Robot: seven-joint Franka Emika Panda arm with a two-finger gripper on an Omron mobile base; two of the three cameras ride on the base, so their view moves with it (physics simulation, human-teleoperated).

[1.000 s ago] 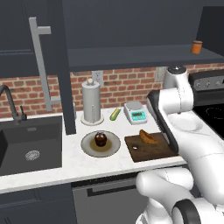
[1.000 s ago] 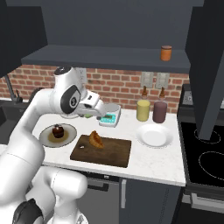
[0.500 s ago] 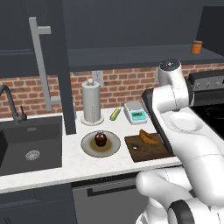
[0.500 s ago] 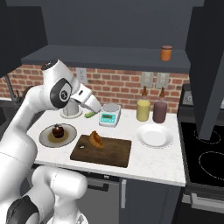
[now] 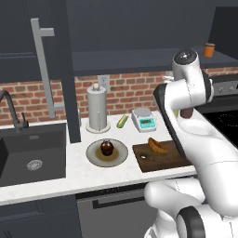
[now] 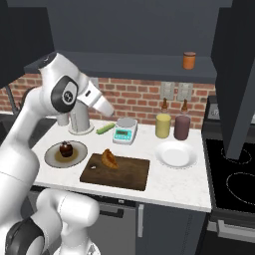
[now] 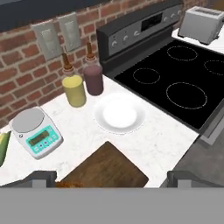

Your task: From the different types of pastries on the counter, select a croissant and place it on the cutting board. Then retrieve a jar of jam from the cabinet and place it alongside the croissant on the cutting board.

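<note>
Croissant (image 6: 109, 159) lies on cutting board (image 6: 130, 175), toward its 10 o'clock corner; first half looks done. Jam jar (image 6: 189, 60) stands upright on the open cabinet shelf (image 6: 124, 65), at 1 o'clock from the board, well apart. Claw (image 6: 107, 108) raised above the desk (image 6: 179, 184), jaws wide, holding nothing. Jar likely rigid, smooth, slippery, fairly heavy; best pinched across the body below the lid, kept upright.
</note>
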